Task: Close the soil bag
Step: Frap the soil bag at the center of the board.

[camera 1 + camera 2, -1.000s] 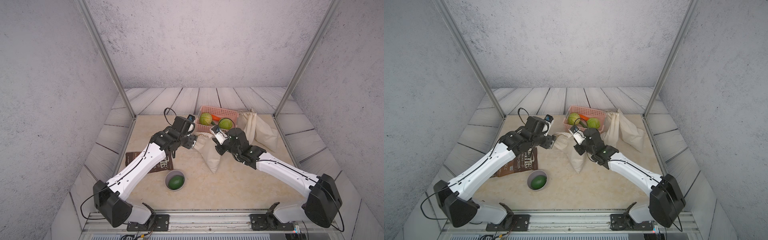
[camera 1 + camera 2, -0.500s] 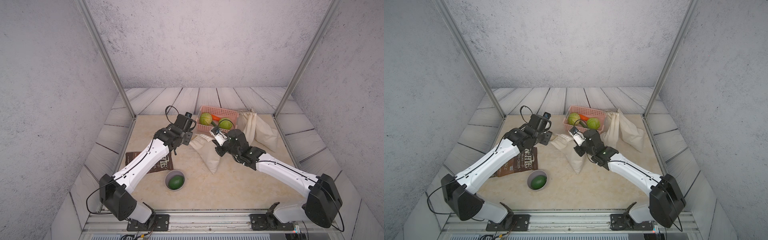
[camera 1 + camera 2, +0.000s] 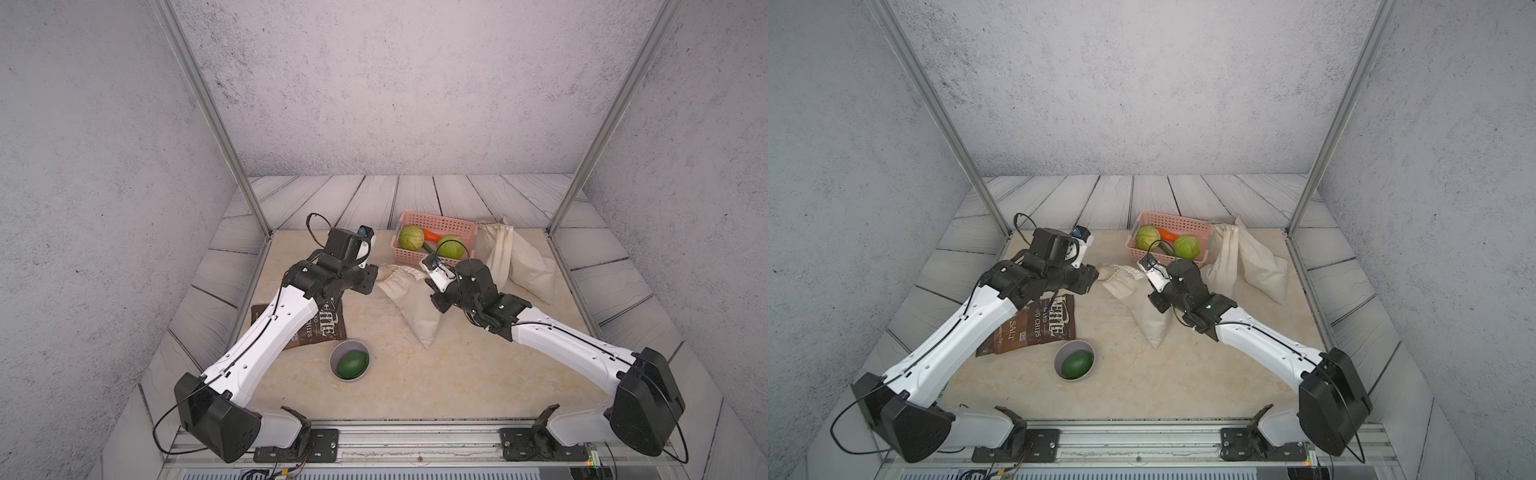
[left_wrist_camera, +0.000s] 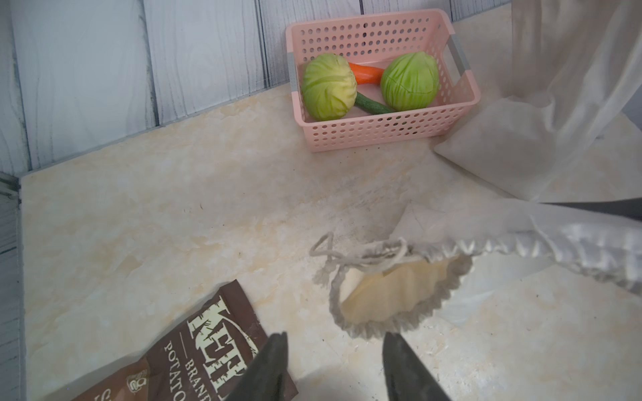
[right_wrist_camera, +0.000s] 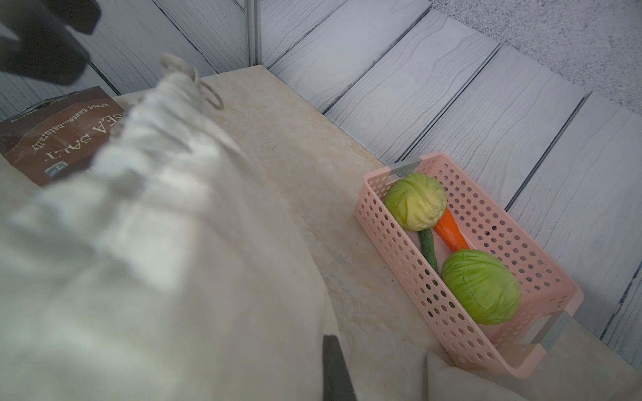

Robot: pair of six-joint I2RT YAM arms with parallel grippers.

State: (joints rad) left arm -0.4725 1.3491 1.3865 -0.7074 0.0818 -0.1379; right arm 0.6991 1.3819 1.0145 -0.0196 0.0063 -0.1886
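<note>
Underneath, beige marbled tabletop (image 3: 415,386), grey walls (image 3: 395,83)

Grey speckled walls (image 3: 374,83) across the upper frame; pale wood-look planks (image 3: 415,195) at centre; beige marbled tabletop (image 3: 457,374) below, flanked by slanting aluminium posts (image 3: 208,112).

Free room and obstacles. Bare table (image 3: 457,374) lies open in front of the bag (image 3: 411,303), between the bowl (image 3: 349,346) and the right arm (image 3: 561,341). A narrow clear strip separates the chip bag (image 3: 326,328) from the bag. The basket (image 3: 440,224) stands close behind the bag's mouth, and the sack (image 3: 523,262) fills the far right corner. The right arm blocks the bag's right side.
</note>
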